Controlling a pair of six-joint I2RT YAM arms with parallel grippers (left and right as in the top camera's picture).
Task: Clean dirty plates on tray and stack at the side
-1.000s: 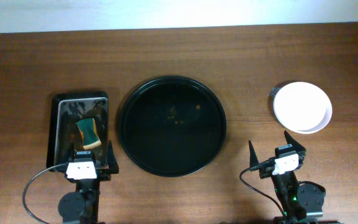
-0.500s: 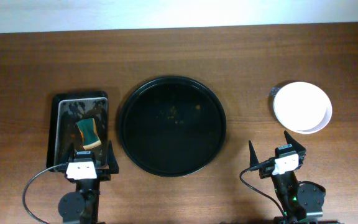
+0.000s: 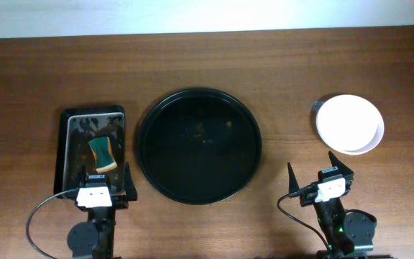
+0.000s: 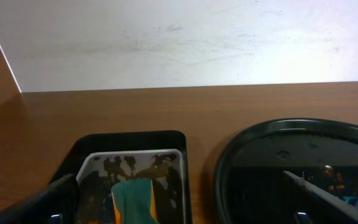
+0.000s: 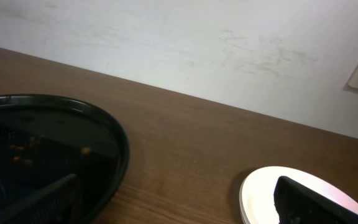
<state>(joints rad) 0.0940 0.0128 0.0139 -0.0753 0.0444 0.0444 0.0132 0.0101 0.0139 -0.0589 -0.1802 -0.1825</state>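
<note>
The large round black tray (image 3: 198,146) lies at the table's middle with no plates on it, only a few small orange crumbs. It also shows in the left wrist view (image 4: 303,168) and the right wrist view (image 5: 48,149). White plates (image 3: 350,124) sit stacked at the right side, off the tray, and show in the right wrist view (image 5: 303,196). My left gripper (image 3: 98,180) is open and empty at the front left. My right gripper (image 3: 320,171) is open and empty at the front right, just in front of the plate stack.
A smaller rectangular dark tray (image 3: 70,147) at the left holds a green-yellow sponge (image 3: 102,153), just ahead of my left gripper. The sponge shows in the left wrist view (image 4: 132,202). A white wall runs along the table's far edge.
</note>
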